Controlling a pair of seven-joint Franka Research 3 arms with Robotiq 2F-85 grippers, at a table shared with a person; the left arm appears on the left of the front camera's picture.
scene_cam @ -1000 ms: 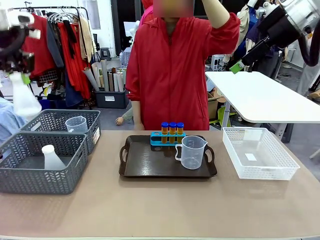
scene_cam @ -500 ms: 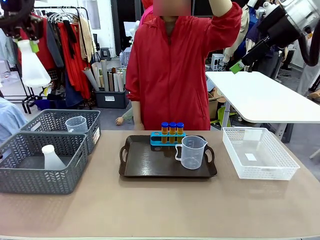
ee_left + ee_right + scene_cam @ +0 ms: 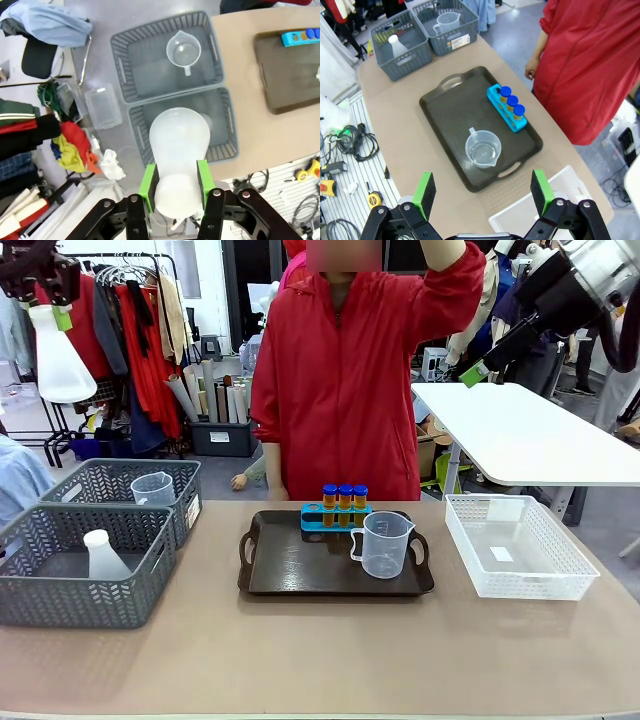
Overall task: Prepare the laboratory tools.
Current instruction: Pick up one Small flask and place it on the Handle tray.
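My left gripper (image 3: 47, 295) hangs high at the far left, shut on the neck of a translucent white conical flask (image 3: 58, 362). In the left wrist view the flask (image 3: 179, 145) sits between the green pads (image 3: 148, 181), high over the grey baskets. A second flask (image 3: 102, 555) stands in the near grey basket. One clear beaker (image 3: 153, 488) sits in the far grey basket, another (image 3: 384, 545) on the brown tray (image 3: 290, 570). Three blue-capped orange tubes (image 3: 344, 498) stand in a blue rack on the tray. My right gripper (image 3: 482, 187) is open, raised high at the right (image 3: 478, 368).
Two grey mesh baskets (image 3: 60, 605) (image 3: 110, 475) stand at the table's left and a white mesh basket (image 3: 518, 545) at its right. A person in a red coat (image 3: 350, 390) stands at the far side with one arm raised. A white side table (image 3: 530, 440) is behind.
My left gripper has lifted the flask from just above the baskets to well above them, drifting slightly. The right arm and the things on the tray have not moved.
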